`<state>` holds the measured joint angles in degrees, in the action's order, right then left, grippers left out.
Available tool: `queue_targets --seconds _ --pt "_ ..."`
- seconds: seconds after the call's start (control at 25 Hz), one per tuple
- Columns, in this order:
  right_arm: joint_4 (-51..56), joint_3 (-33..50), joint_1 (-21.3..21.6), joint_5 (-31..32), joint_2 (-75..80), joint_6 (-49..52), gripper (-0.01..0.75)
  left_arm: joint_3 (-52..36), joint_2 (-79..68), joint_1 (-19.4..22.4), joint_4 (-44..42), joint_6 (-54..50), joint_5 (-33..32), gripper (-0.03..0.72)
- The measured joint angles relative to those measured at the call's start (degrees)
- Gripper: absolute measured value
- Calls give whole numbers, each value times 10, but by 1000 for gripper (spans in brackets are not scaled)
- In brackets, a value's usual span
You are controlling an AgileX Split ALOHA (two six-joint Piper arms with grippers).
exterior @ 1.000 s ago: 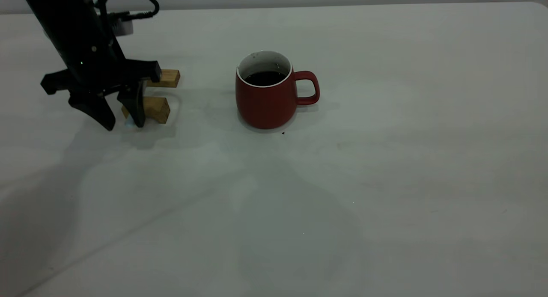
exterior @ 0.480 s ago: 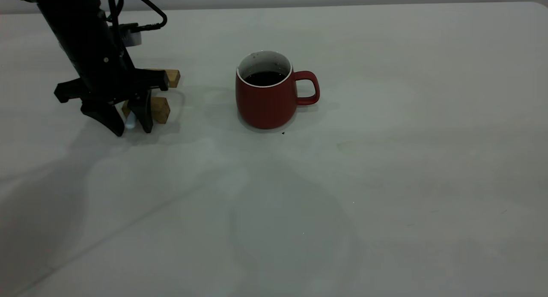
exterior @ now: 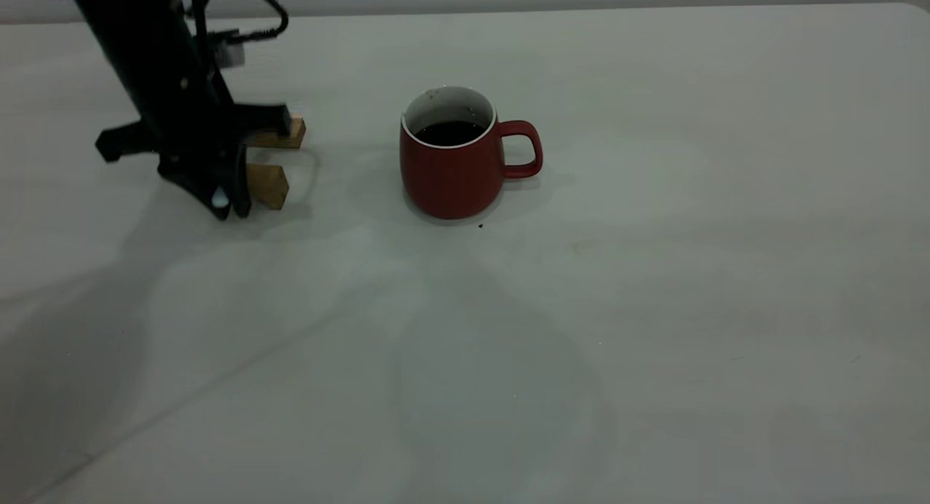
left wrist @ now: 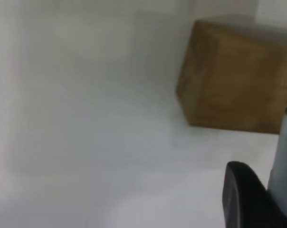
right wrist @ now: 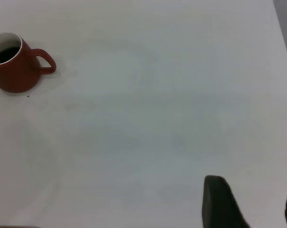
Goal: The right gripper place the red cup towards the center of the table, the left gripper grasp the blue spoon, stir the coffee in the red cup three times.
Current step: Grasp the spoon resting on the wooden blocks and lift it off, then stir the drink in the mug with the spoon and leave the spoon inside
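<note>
While your left gripper [exterior: 227, 199] pinches narrow on the spoon [exterior: 218, 197] beside the wooden blocks [exterior: 266, 184], the cup [exterior: 450, 166] stands mid-table, well apart. A thin grip (only the handle end) could let it twist or snag a block. Your right gripper [right wrist: 250, 202] hangs open, far from the cup.

**No readable text**

No lettering, label, brand, number or sign can be read anywhere: the red cup [exterior: 450, 171] is plain, and so are the wooden blocks [exterior: 267, 185] beside the left claw [exterior: 227, 206] and the bench [exterior: 654, 308].
</note>
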<state>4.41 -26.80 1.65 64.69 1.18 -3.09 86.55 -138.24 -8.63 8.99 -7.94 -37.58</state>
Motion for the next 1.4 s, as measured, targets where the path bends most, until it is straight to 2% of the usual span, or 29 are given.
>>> queue_targets --seconds 0.16,0.32,0.56,0.84,1.0,1.16,1.4 --pt "0 0 0 0 0 0 375 59 0 0 71 0 -64 146" --pt "0 0 0 0 0 0 375 99 11 0 187 0 -112 146" --pt "0 0 0 0 0 0 375 110 28 0 433 0 -152 146" --pt "0 0 0 0 0 0 375 110 28 0 645 -18 -213 146" --pt "0 0 0 0 0 0 375 110 28 0 726 -43 -255 146" --pt "0 0 0 0 0 0 375 110 28 -2 783 -78 -261 146" --pt "0 0 0 0 0 0 375 110 28 -20 831 -258 -263 146"
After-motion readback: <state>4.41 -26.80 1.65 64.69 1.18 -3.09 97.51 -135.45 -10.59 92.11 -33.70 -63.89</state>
